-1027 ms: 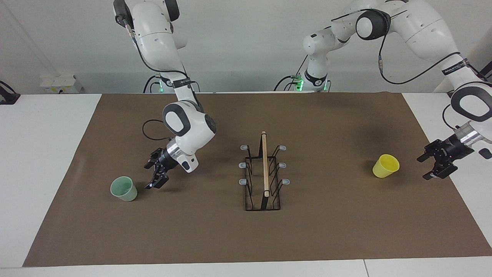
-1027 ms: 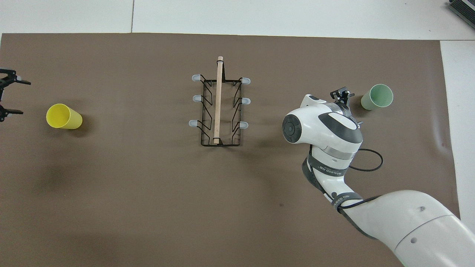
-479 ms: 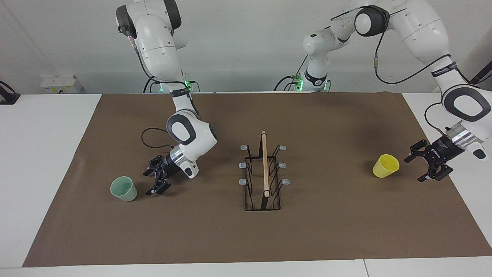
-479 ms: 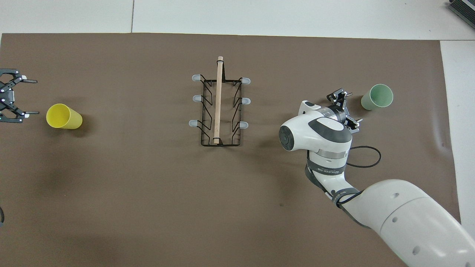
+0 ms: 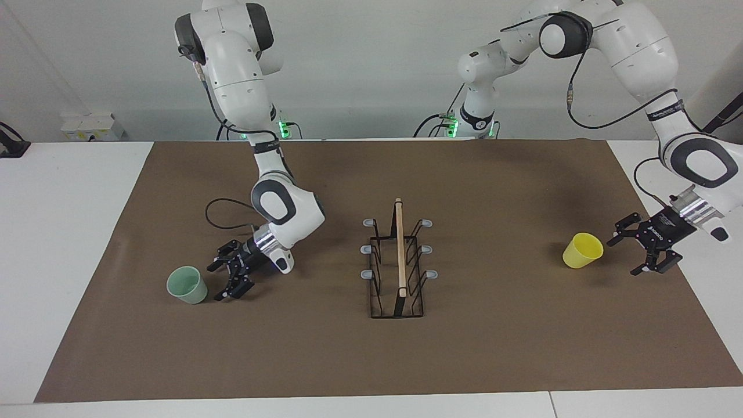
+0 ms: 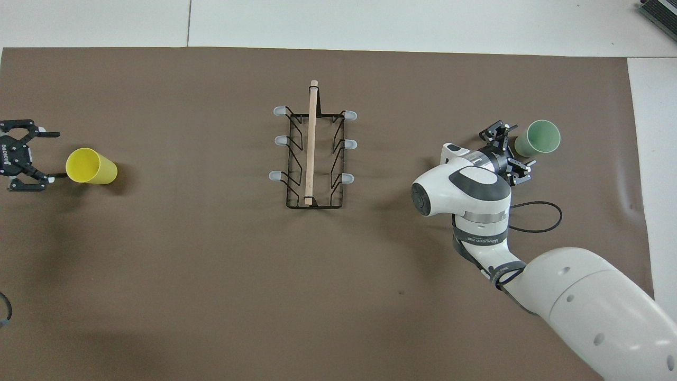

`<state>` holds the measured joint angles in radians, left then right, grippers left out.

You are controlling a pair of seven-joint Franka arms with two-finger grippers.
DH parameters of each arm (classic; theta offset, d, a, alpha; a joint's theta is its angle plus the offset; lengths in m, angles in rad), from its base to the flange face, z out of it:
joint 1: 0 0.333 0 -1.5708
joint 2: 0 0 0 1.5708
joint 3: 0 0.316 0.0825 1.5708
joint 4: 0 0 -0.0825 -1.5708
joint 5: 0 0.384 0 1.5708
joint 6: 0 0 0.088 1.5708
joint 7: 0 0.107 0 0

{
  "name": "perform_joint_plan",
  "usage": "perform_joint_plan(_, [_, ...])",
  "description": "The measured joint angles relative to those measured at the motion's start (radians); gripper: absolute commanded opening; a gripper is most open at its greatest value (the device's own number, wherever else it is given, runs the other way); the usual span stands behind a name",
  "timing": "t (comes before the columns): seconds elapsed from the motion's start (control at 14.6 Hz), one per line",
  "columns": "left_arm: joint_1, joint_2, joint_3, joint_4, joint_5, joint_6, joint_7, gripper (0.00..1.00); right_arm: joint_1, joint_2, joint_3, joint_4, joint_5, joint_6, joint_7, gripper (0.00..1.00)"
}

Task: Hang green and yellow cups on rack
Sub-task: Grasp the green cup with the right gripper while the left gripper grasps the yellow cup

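Approach step: right gripper (image 5: 227, 282) and left gripper (image 5: 637, 251), jaws apart, flank green cup (image 5: 187, 284) lower left and yellow cup (image 5: 582, 250); next, close in.

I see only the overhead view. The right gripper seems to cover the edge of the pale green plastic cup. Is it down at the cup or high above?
Observer: The right gripper is down at cup height, beside the pale green tapered plastic cup, not above it.
Operator: Does the yellow cup stand?
Observer: The bright yellow tapered plastic cup looks upright, mouth up.
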<state>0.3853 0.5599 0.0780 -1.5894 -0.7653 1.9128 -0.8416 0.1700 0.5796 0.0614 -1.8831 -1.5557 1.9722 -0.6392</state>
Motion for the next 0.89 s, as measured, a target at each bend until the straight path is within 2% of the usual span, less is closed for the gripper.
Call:
perform_joint_plan(0.34, [-0.003, -0.02, -0.013, -0.073, -0.05, -0.015, 0.0, 1.0, -0.077, 0.012, -0.001, -0.005, -0.096, 0.031, 0.059, 1.0])
perform_joint_plan(0.41, [-0.003, -0.025, -0.013, -0.088, -0.059, -0.015, 0.0, 1.0, -0.083, 0.014, -0.001, -0.008, -0.107, 0.033, 0.073, 0.92])
perform_joint_plan(0.48, [-0.003, -0.031, -0.013, -0.101, -0.064, -0.015, 0.0, 1.0, -0.086, 0.015, -0.001, -0.009, -0.116, 0.036, 0.082, 0.56])
perform_joint_plan(0.55, [-0.003, -0.035, -0.013, -0.111, -0.066, -0.015, 0.0, 1.0, -0.087, 0.016, -0.001, -0.01, -0.118, 0.038, 0.085, 0.16])
perform_joint_plan(0.62, [-0.003, -0.039, -0.013, -0.12, -0.067, -0.015, 0.0, 1.0, -0.086, 0.017, 0.0, -0.01, -0.118, 0.04, 0.087, 0.0])
perform_joint_plan(0.89, [-0.017, -0.045, -0.015, -0.139, -0.083, 0.037, -0.001, 1.0, -0.086, 0.017, 0.002, -0.01, -0.118, 0.041, 0.088, 0.0])
